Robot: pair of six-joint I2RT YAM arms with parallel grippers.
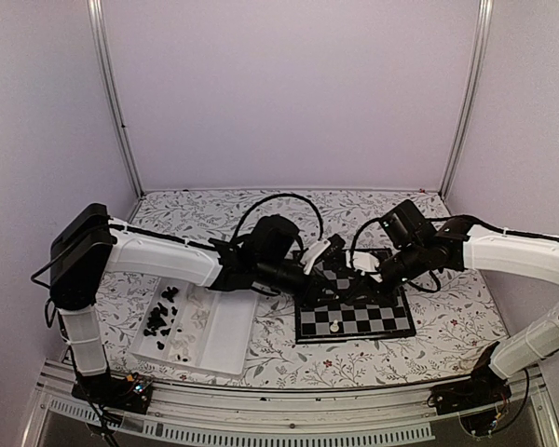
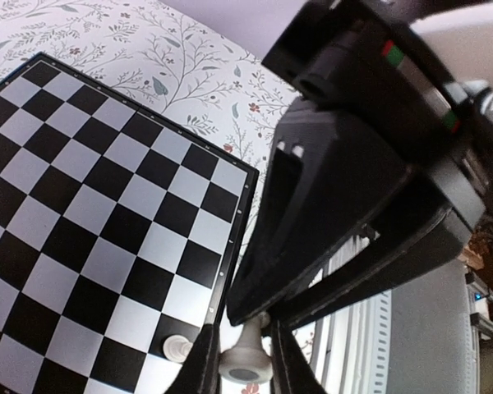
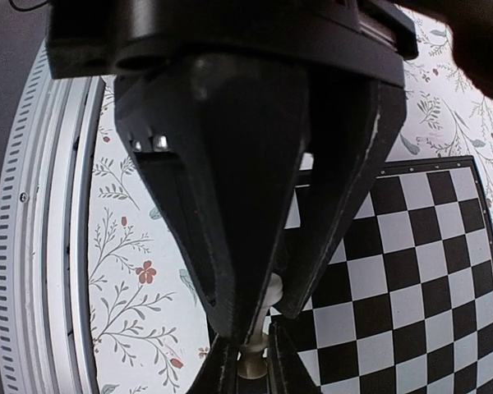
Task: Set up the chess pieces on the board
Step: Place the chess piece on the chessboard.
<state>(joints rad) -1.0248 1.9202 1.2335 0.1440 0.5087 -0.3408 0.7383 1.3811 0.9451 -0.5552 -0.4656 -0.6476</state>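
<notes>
Little done: shows just one small cream-white plastic chess figure (image 1: 336, 327) upright on the flat black-and-silver checked chessboard (image 1: 391, 321), in the row along its near edge. Leaves almost the whole set to place, keeping tiny black figures (image 1: 160, 317) and pale figures (image 1: 182, 346) loose in the white rectangular compartment tray (image 1: 225, 335) left of the chessboard. Reads as an early stage, caught mid-handover of a second cream-white figure (image 2: 246, 355), held up where the two grippers meet.

Reaches across from the tray side with the white-and-black left arm (image 1: 158, 256), low and nearly level; bends inward from the right with the right arm (image 1: 512, 253). Meets tip to tip over the middle of the chessboard in the top view. Pinches the figure's base end in the left gripper (image 2: 242, 365), fingers apparently closed against it on both sides. Clamps the stem higher up in the right gripper (image 3: 259, 324), jaws nearly together around it.
</notes>
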